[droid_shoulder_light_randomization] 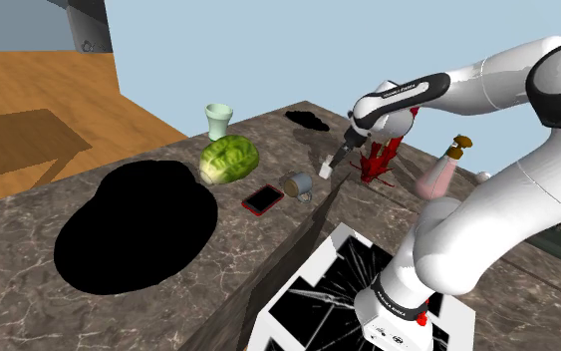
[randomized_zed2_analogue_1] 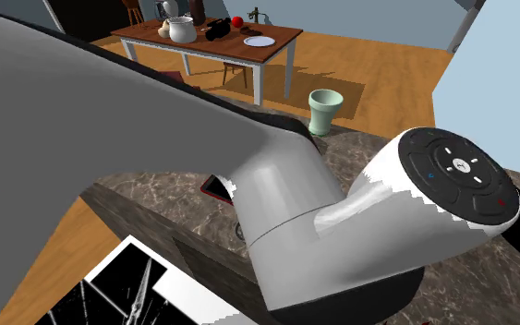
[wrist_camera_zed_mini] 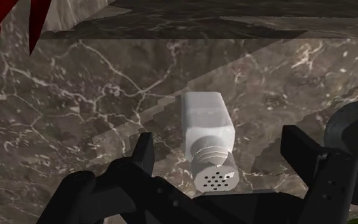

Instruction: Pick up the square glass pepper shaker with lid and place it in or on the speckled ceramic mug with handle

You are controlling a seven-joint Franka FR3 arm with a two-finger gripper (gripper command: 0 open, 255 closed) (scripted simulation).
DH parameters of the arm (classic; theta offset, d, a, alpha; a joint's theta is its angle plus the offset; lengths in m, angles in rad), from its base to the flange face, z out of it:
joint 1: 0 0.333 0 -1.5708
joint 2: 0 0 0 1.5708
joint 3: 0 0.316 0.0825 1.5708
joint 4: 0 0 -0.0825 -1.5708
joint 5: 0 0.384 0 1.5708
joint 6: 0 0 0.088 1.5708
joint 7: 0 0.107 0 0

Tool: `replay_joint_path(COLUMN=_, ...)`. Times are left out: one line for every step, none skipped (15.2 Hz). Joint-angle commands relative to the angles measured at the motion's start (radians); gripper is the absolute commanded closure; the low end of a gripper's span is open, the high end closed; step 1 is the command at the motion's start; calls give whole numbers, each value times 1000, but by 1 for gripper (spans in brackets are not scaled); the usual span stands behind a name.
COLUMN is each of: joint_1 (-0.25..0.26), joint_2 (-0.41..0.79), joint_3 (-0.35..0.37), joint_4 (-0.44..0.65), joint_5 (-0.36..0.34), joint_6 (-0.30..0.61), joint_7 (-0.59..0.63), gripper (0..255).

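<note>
Hovering over the marble counter [wrist_camera_zed_mini: 75, 114], the gripper [wrist_camera_zed_mini: 219, 149] is released — fingers [wrist_camera_zed_mini: 143, 156] spread, the white pepper shaker [wrist_camera_zed_mini: 206, 121] between them, touching neither.

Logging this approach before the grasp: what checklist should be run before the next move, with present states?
1. Open gripper: ok, its fingers stand apart.
2. The pepper shaker between the fingers: ok, neither touches it.
3. Grip on the shaker: not ok, not yet closed.
4. The mug close by: ok, it sits near the shaker on the counter.
5. Clear way to the mug: ok, nothing between them; the red phone lies on its far side.
6. Mug opening free: cannot tell.
</note>
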Motion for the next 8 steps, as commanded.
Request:
replay_joint_path(joint_1=28, joint_2=36, joint_3=-26, joint_4=-1, joint_5=38, joint_6=31, joint_7=-31, gripper=0)
replay_joint_path(joint_1=41, joint_2=51, joint_3=-37, joint_4=-3, joint_5=55, joint_6=46, joint_7=-44, gripper=0)
replay_joint_path(joint_1=55, joint_2=68, joint_3=-48, joint_4=-5, joint_5=75, joint_6=61, joint_7=-58, gripper=0)
replay_joint_path(joint_1=70, joint_2=85, joint_3=-59, joint_4=-7, joint_5=97, joint_6=75, joint_7=-74, gripper=0)
replay_joint_path(joint_1=95, joint_2=113, joint_3=-78, joint_4=-8, joint_5=136, joint_6=96, joint_7=-102, gripper=0)
replay_joint_path(joint_1=95, joint_2=113, joint_3=-78, joint_4=-8, joint_5=136, joint_6=96, joint_7=-102, gripper=0)
replay_joint_path(joint_1=94, joint_2=113, joint_3=-78, joint_4=-8, joint_5=137, joint_6=96, joint_7=-102, gripper=0)
replay_joint_path(joint_1=94, joint_2=113, joint_3=-77, joint_4=-8, joint_5=137, joint_6=96, joint_7=-102, gripper=0)
